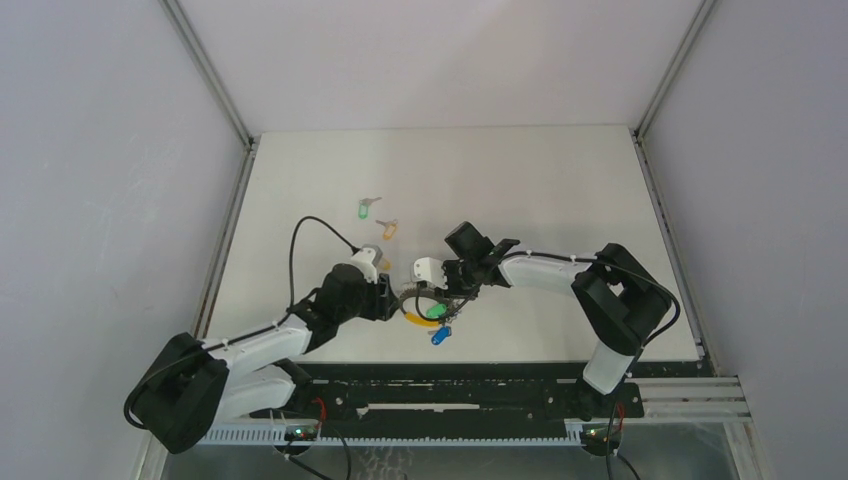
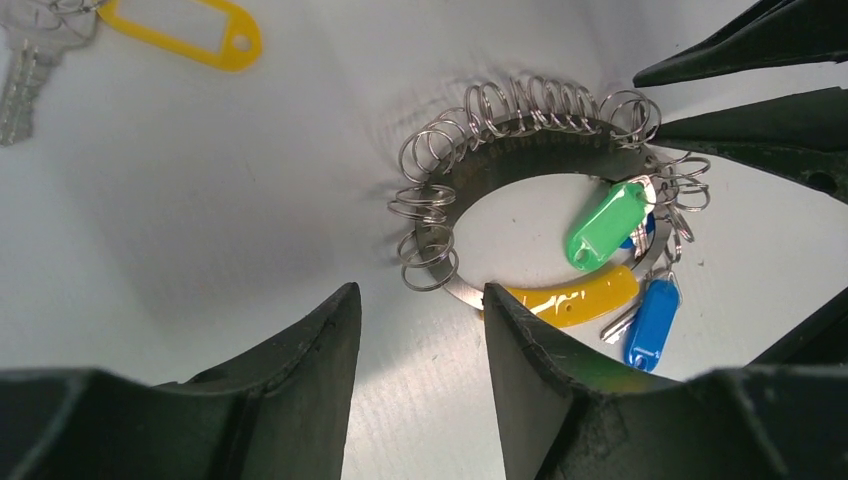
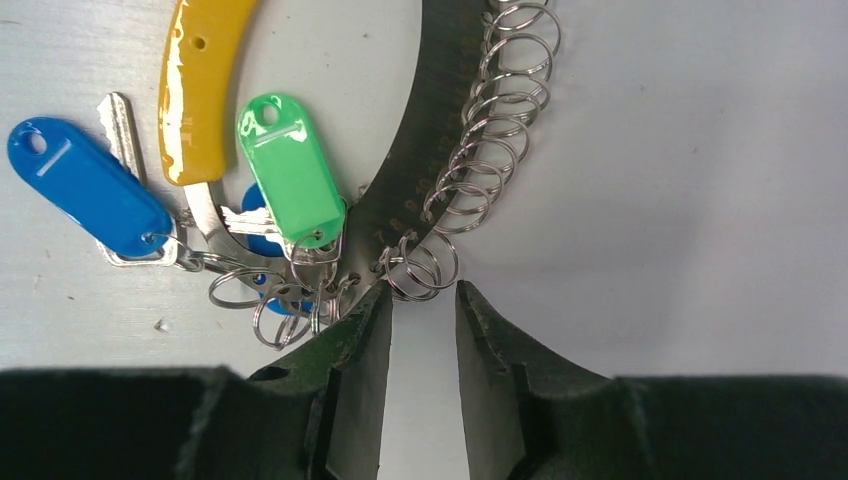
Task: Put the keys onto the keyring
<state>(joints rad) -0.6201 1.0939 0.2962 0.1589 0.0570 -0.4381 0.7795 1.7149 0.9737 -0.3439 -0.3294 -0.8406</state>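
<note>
The keyring (image 1: 422,303) is a metal band strung with several small split rings (image 2: 520,120), lying flat on the white table between my two grippers. It carries a yellow-orange sleeve (image 2: 575,300), a blue-tagged key (image 2: 652,322) and a green-tagged key (image 2: 605,225); it also shows in the right wrist view (image 3: 430,150). My left gripper (image 2: 420,295) is open at the ring's near edge, holding nothing. My right gripper (image 3: 423,292) is narrowly open at the band's opposite edge, its tips by the small rings (image 3: 425,265). A loose green-tagged key (image 1: 365,211) and an orange-tagged key (image 1: 389,229) lie further back. Another orange-tagged key (image 2: 185,30) lies near the left gripper.
The white table (image 1: 560,190) is walled at the left, right and back. The right gripper's black fingers (image 2: 740,40) reach into the left wrist view at the upper right. A black cable (image 1: 300,240) arcs over the left arm.
</note>
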